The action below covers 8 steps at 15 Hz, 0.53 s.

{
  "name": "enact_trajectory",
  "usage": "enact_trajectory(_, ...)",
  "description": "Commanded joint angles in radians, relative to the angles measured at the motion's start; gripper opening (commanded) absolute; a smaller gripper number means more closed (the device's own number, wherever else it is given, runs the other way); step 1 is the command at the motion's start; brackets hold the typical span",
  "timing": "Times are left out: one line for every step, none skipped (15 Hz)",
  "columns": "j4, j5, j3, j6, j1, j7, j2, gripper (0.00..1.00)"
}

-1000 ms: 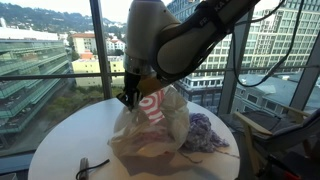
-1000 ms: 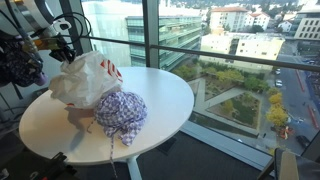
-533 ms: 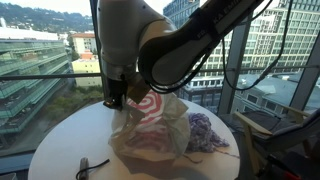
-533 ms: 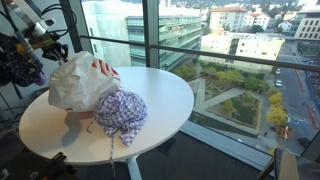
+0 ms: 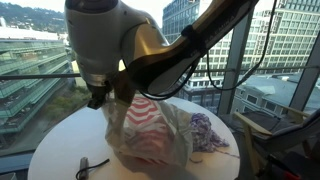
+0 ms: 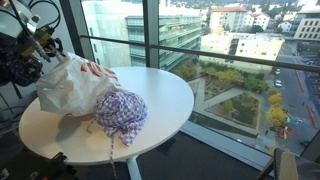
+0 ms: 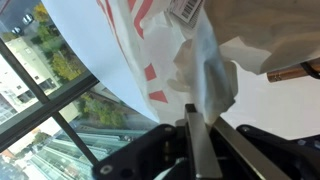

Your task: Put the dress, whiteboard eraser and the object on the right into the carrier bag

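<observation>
Cloth and plastic share a round white table (image 5: 55, 140) in an exterior view, its curved rim close to tall windows (image 5: 40, 60). The carrier bag (image 5: 150, 128), thin, crinkled and whitish with red rings, stands puffed up near the middle. The dress (image 5: 207, 132), a soft lavender patterned heap, lies against its side, near the rim. The gripper (image 5: 97, 99) pinches the bag's upper corner, drawn up above a bare stretch of tabletop, and the bulky white arm (image 5: 120, 35) fills the space overhead. A small dark item (image 5: 86, 165) lies by the near rim, too small to identify.

In an exterior view from another side, the carrier bag (image 6: 68, 85) sits toward one edge of the table (image 6: 165, 95), its top pulled up and sideways to the gripper (image 6: 44, 50). The dress (image 6: 122, 110) rests against the bag, and the tabletop toward the glass lies open.

Wrist view: the gripper (image 7: 193, 115) is clenched on a twisted fold of the carrier bag (image 7: 120, 50), its flat fingers (image 7: 192, 140) pressed together with film between them. A printed label (image 7: 186, 8) sits on the smooth plastic, with glass and buildings beyond.
</observation>
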Motion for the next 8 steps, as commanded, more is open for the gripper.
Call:
enact_trajectory(0.073, -0.084, 0.007, 0.08, 0.002, 0.093, 0.031, 0.0)
enact_trajectory(0.073, -0.102, 0.008, 0.099, 0.001, 0.093, 0.028, 0.0)
enact_trajectory(0.076, -0.127, 0.006, 0.111, 0.0, 0.093, 0.029, 0.0)
enact_trajectory(0.067, -0.132, 0.01, 0.12, -0.004, 0.093, 0.027, 0.01)
enact_trajectory(0.062, -0.119, 0.016, 0.126, -0.011, 0.09, 0.027, 0.15)
enact_trajectory(0.06, -0.093, 0.022, 0.133, -0.018, 0.098, 0.027, 0.27)
enact_trajectory(0.056, -0.071, 0.027, 0.134, -0.023, 0.094, 0.024, 0.31)
enact_trajectory(0.051, -0.03, 0.037, 0.108, -0.027, 0.071, 0.017, 0.39)
